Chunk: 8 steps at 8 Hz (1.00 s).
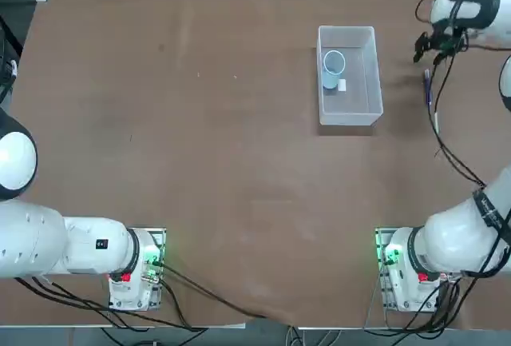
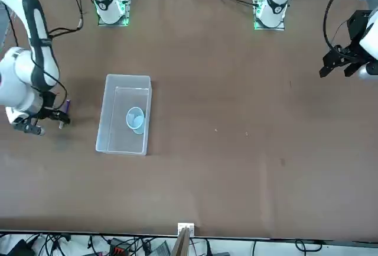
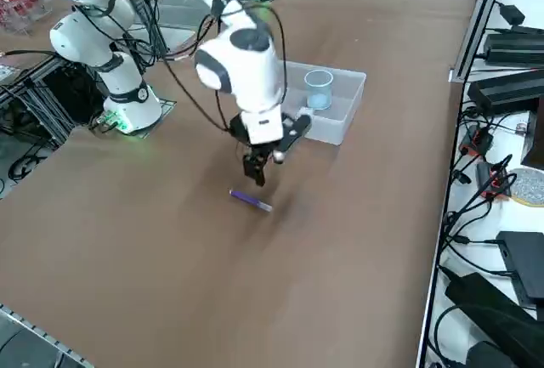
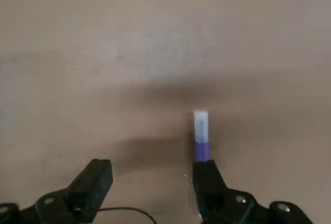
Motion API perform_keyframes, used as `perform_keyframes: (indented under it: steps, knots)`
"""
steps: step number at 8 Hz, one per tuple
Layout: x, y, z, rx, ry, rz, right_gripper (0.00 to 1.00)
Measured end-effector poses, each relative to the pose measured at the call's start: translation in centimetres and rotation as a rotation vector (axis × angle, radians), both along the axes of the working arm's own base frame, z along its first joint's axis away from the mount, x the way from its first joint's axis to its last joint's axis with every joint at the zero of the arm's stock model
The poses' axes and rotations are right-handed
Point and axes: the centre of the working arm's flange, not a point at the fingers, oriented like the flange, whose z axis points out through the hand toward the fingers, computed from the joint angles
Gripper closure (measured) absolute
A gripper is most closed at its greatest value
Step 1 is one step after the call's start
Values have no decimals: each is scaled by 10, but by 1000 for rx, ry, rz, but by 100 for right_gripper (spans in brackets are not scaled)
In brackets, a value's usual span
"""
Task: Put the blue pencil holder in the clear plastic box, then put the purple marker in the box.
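The right end effector [image 4: 150, 182] (fingers spread, empty) hangs over the purple marker [image 3: 250, 200].

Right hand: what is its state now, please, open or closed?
Right hand: open, holding nothing, above the purple marker on the table.

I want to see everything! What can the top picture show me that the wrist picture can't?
Only the top view shows the box with the blue cup inside it, plus both arm bases. Only the wrist view shows the right end effector up close, open, with the marker's light tip beside one finger. Both show the purple marker lying on the brown table.
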Motion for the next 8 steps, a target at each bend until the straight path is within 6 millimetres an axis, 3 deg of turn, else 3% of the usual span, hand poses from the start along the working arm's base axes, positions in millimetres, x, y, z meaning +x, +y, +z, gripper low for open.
perform_keyframes:
  steps: [5,8]
  knots:
    - [-27,-45,-25,10,37,51,11]
    - [-26,-45,-41,3,34,80,17]
